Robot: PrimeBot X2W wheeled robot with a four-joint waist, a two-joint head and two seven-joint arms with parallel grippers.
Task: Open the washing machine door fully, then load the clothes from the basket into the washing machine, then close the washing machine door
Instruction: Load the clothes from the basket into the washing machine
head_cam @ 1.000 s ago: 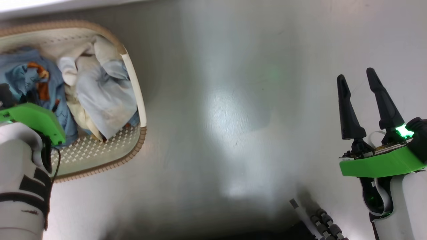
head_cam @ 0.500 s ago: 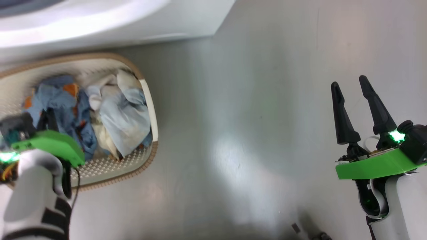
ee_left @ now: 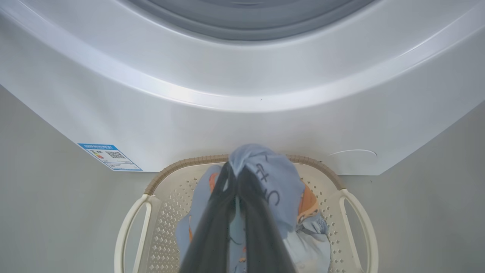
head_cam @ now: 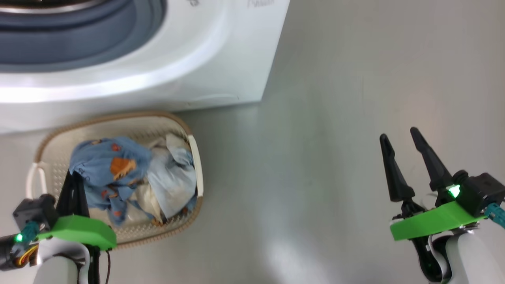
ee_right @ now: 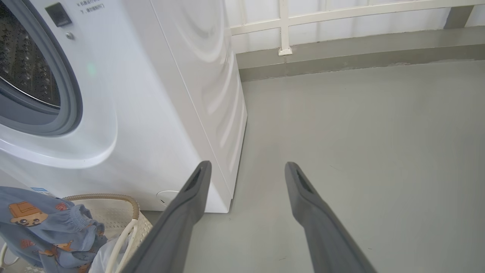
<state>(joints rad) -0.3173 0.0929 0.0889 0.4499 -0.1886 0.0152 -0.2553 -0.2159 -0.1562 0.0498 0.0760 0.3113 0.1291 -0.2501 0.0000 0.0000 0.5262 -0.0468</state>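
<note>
The big white front-loading washing machine [head_cam: 221, 51] has a smooth, glossy shell that throws broad highlights. Its grey-blue door seal [head_cam: 79, 39] is matt and rubber-like, and the perforated drum [ee_right: 22, 68] inside is bright steel. The small cream rectangular basket [head_cam: 118, 115] is smooth plastic with holed walls and a brown woven-look rim. The soft blue cloth garment with orange cartoon patches [head_cam: 106, 165] is crumpled, as is the pale blue-white cloth [head_cam: 173, 181] beside it. The grey floor [head_cam: 335, 118] is smooth with a dull sheen. The right gripper [ee_right: 247, 163] has dark matt fingers [ee_right: 182, 220], probably plastic.
</note>
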